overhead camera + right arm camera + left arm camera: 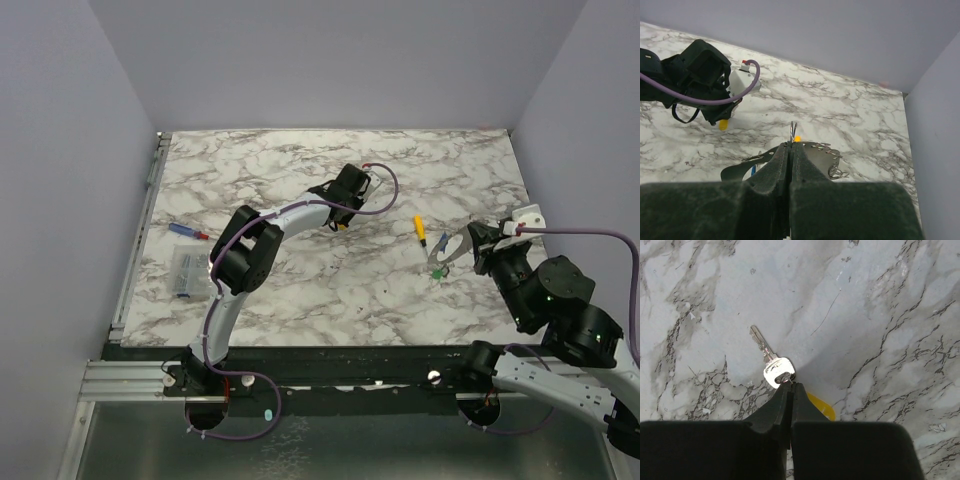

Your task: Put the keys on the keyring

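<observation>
My left gripper point(343, 212) is out over the middle of the table, shut, its tips point(790, 384) pinching the head of a silver key point(776, 371) whose blade points away. A yellow piece point(821, 405) shows just under the fingers, also in the top view point(342, 226). My right gripper point(478, 246) is shut on the broad, flat grey keyring point(452, 248), with small wire loops along its edge. A yellow-handled screwdriver point(420, 231), a blue-headed key point(441, 242) and a green-headed key point(438, 272) lie by the ring.
A slim blue-and-red stick point(187, 231) and a clear plastic packet point(187, 273) lie at the table's left side. Small wire loops point(838, 172) lie right of my right fingers. Purple walls close in the table on three sides.
</observation>
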Robot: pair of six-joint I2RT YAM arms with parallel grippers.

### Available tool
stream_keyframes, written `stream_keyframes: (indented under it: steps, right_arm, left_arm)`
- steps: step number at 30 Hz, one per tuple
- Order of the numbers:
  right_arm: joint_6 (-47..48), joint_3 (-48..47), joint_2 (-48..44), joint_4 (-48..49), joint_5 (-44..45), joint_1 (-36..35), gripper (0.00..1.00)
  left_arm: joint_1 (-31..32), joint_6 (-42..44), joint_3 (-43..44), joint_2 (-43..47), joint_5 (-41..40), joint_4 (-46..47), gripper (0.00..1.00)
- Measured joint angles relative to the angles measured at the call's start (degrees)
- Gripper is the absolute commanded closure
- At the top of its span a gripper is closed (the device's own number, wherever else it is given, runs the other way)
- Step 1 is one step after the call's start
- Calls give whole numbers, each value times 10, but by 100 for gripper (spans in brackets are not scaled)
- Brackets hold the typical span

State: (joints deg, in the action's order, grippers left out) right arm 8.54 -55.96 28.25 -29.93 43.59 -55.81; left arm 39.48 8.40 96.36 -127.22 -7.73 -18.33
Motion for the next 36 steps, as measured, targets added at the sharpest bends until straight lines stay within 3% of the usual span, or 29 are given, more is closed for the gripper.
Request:
stream_keyframes:
  steps: [11,36]
  right_arm:
    - [1,14,8,18,-7,0,99]
    - [21,100,59,178,-74,0,99]
  left_arm:
    - [0,-10,-24,26,36,-1,100]
    - [23,-37,-110,233,47,-33,100]
